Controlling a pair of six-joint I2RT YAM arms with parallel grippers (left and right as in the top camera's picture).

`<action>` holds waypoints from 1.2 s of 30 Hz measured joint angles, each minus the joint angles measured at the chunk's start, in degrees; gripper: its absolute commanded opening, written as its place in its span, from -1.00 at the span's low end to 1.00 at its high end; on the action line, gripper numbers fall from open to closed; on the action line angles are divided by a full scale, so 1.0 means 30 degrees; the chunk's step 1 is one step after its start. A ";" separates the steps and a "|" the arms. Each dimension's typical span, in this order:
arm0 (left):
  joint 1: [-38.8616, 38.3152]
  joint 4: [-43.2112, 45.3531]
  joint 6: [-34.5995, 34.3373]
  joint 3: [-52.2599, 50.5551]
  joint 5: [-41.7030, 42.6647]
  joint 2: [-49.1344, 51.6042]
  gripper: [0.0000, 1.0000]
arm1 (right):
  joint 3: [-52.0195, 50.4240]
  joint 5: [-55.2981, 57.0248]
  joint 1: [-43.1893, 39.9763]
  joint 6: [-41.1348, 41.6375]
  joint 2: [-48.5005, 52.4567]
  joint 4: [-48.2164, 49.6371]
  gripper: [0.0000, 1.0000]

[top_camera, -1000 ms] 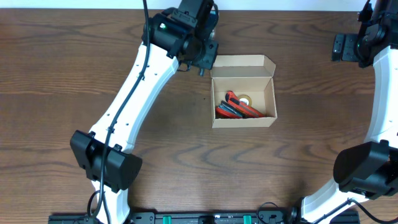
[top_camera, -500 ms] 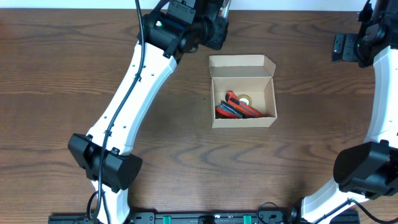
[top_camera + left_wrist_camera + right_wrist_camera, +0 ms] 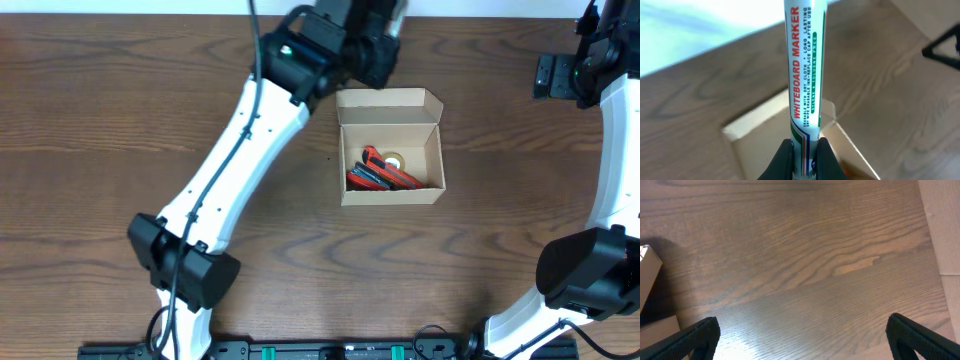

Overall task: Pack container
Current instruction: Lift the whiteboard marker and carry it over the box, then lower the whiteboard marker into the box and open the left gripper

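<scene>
Lying lengthwise left-to-right, the container (image 3: 392, 195) opens upward, flap (image 3: 388, 105) rearward.

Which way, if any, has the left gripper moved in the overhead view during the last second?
Yes. The left gripper moved right, from the tan cardboard box's rear left corner to behind its lid flap.

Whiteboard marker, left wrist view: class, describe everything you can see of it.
The whiteboard marker has a glossy white, plastic-looking barrel printed lengthwise with red WHITEBOARD MARKER, smaller print and thin green and red stripes. The left gripper is shut on its lower part. It points away from the camera, over the open cardboard container. Both ends are out of view.
</scene>
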 measured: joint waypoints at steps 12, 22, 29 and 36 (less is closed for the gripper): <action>-0.1319 -0.3067 0.0102 0.0015 0.1574 0.2120 -0.88 | 0.0000 0.0007 0.0000 0.0000 0.0000 0.0000 0.98; -0.1647 -0.4663 0.0597 0.0015 0.3606 0.3745 -0.88 | 0.0000 0.0000 0.0000 0.0000 0.0000 0.0000 0.98; -0.1647 -0.5843 0.1020 0.0015 0.4175 0.4328 -0.88 | 0.0000 0.0000 0.0000 0.0000 0.0000 0.0000 0.98; -0.1792 -0.6186 0.1144 0.0022 0.4248 0.4685 -0.88 | 0.0000 0.0000 0.0000 0.0000 0.0000 0.0000 0.98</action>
